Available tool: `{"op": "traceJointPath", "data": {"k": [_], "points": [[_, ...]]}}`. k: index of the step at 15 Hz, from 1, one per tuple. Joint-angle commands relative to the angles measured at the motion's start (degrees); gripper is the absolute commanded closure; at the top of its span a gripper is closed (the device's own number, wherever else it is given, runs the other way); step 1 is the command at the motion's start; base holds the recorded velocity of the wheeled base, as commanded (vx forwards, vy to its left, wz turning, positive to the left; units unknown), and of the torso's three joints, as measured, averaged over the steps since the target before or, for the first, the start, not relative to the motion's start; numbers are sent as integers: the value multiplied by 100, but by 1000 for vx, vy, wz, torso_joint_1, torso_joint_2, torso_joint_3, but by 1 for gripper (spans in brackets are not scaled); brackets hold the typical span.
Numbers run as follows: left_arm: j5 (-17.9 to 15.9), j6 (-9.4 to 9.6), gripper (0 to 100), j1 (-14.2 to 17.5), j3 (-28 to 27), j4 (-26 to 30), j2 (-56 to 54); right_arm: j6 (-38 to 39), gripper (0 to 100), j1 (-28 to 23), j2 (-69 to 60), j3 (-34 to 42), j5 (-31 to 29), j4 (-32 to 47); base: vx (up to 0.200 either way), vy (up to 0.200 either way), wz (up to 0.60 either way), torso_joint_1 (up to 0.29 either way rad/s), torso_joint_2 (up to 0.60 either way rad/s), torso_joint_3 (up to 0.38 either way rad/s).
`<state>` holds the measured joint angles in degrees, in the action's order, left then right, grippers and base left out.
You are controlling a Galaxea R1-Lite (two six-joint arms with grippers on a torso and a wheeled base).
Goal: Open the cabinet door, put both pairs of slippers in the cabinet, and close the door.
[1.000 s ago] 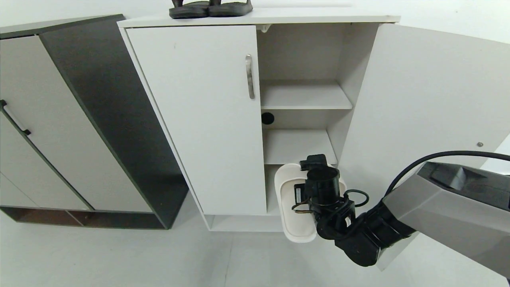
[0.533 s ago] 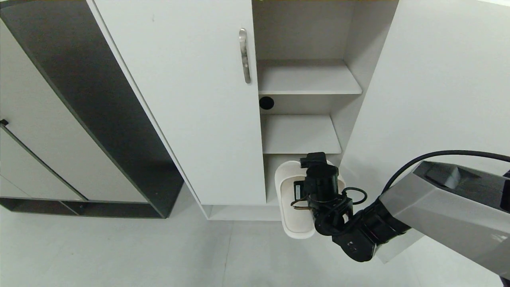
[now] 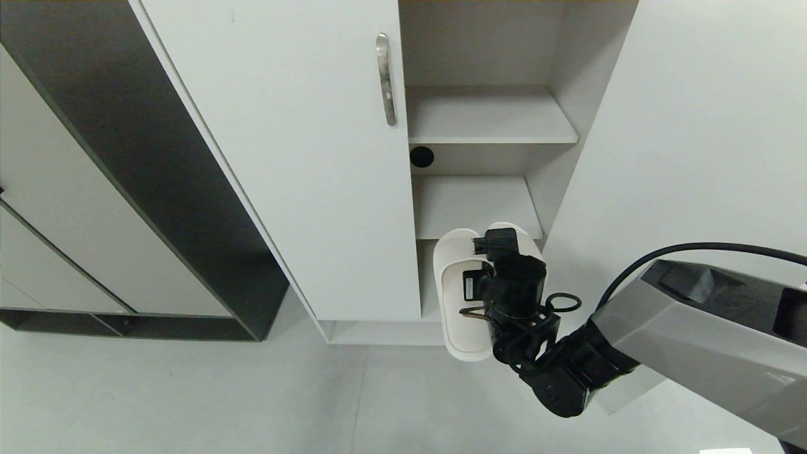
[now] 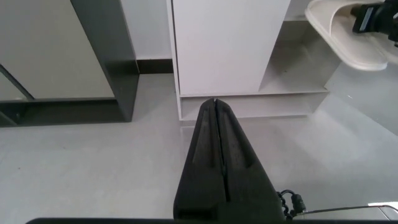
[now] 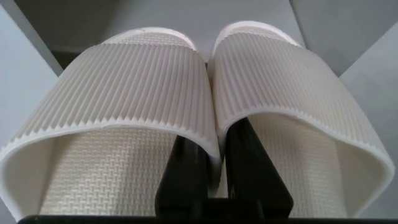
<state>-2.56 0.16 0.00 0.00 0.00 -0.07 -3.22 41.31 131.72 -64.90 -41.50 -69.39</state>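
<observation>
Slippers, shift: the white slippers point(image 3: 460, 296) have edged toward the cabinet over the last second, and their toes now overlap the front edge of the lower shelf point(image 3: 473, 205) (the camera has also tipped down and come closer, so part of the shift is the view's own).
Slippers, place: side by side with toes at 12 o'clock, carried clear of the floor point(image 3: 252, 397) in front of the bottom compartment point(image 3: 427, 302); the heels, at 6 o'clock, are outside the cabinet.
Right fingers: the right gripper point(image 3: 498, 249) has its fingers point(image 5: 186, 180) under the straps, pinching the two inner strap edges together and carrying the pair.
Left fingers: the left gripper point(image 4: 215, 112) is pressed together on nothing, low, facing the cabinet's base.
Doors: the right door point(image 3: 681, 126) stands open at the slippers' 3 o'clock; the left door point(image 3: 302, 157) is closed at their 9 o'clock, just beside the near slipper.
Risk: the toes look roughly level with the shelf edge, so a straight push could butt them against it or against the closed door's edge. The hold is on the strap edges alone, so a knock could twist one slipper loose.
</observation>
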Motion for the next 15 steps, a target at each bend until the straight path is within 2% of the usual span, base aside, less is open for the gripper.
{"op": "traceJointPath", "data": {"k": [1, 3, 15], "points": [[1, 2, 100, 0, 0, 0, 7, -12, 100, -18, 161, 4, 1, -22, 0, 0, 0, 0, 0, 0], [1, 2, 100, 0, 0, 0, 7, -12, 100, -36, 170, -14, 1, -31, 0, 0, 0, 0, 0, 0], [1, 2, 100, 0, 0, 0, 7, -12, 100, -71, 170, -58, 1, -40, 200, 0, 0, 2, 2, 2]]}}
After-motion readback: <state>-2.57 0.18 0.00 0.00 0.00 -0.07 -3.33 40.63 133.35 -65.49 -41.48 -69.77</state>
